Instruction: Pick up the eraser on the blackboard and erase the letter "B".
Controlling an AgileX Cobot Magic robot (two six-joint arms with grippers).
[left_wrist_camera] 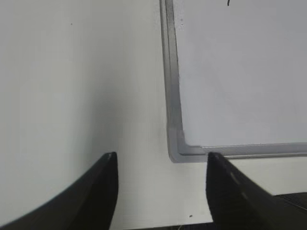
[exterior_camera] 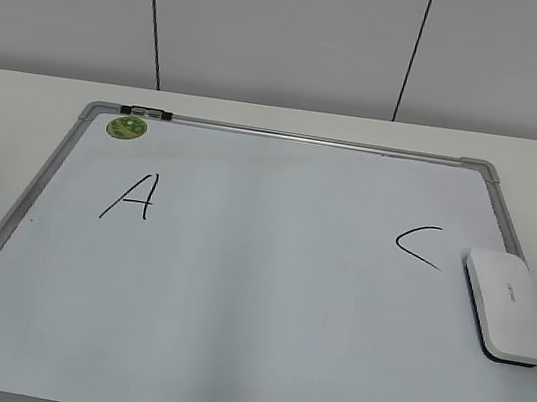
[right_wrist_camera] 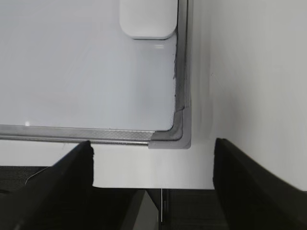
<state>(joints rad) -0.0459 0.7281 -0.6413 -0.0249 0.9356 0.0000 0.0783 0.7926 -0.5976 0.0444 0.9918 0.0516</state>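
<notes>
The blackboard [exterior_camera: 254, 300] is a white board with a grey frame lying flat on the table. A black "A" [exterior_camera: 131, 196] is at its left and a black "C" [exterior_camera: 417, 246] at its right. No letter "B" shows between them. The white eraser [exterior_camera: 507, 304] lies on the board by the right frame, next to the "C"; its near end shows in the right wrist view [right_wrist_camera: 147, 20]. My left gripper [left_wrist_camera: 160, 167] is open and empty over the table by the board's near left corner [left_wrist_camera: 178, 152]. My right gripper [right_wrist_camera: 153, 153] is open and empty by the near right corner [right_wrist_camera: 177, 134].
A round green magnet [exterior_camera: 127, 126] sits at the board's far left corner, beside a small black clip [exterior_camera: 146, 112] on the top frame. White table [exterior_camera: 19, 113] surrounds the board; its front edge [right_wrist_camera: 153, 188] lies just under my right gripper. A panelled wall stands behind.
</notes>
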